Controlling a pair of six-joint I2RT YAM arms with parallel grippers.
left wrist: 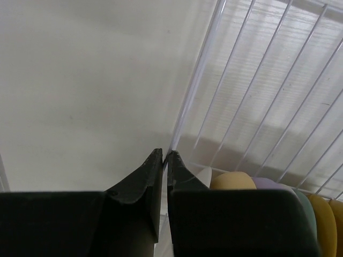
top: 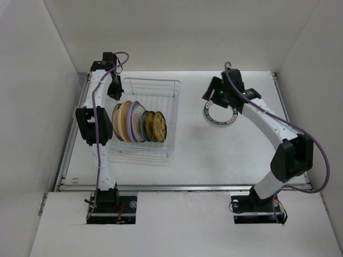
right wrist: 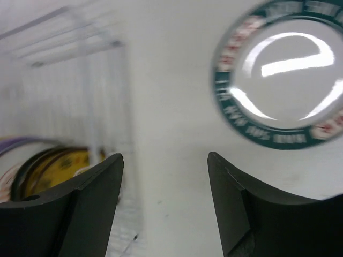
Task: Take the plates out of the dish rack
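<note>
Plates (top: 138,122): row on edge in dish rack (top: 153,84), axis left-right; green-rimmed plate (right wrist: 289,69) flat on bench (top: 203,155), right side; left hand (left wrist: 163,156) nearer row, just beyond its left end, closed on the rack's wire rim; right hand (right wrist: 163,160) apart, empty, near flat plate.

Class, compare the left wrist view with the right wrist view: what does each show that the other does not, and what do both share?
Only the left wrist view: the left tool shut on the wire rim of the dish rack, with the tan plate close by. Only the right wrist view: the right tool open and holding nothing, and a green-rimmed plate lying flat outside the rack. Both: the rack with plates standing in it.
</note>
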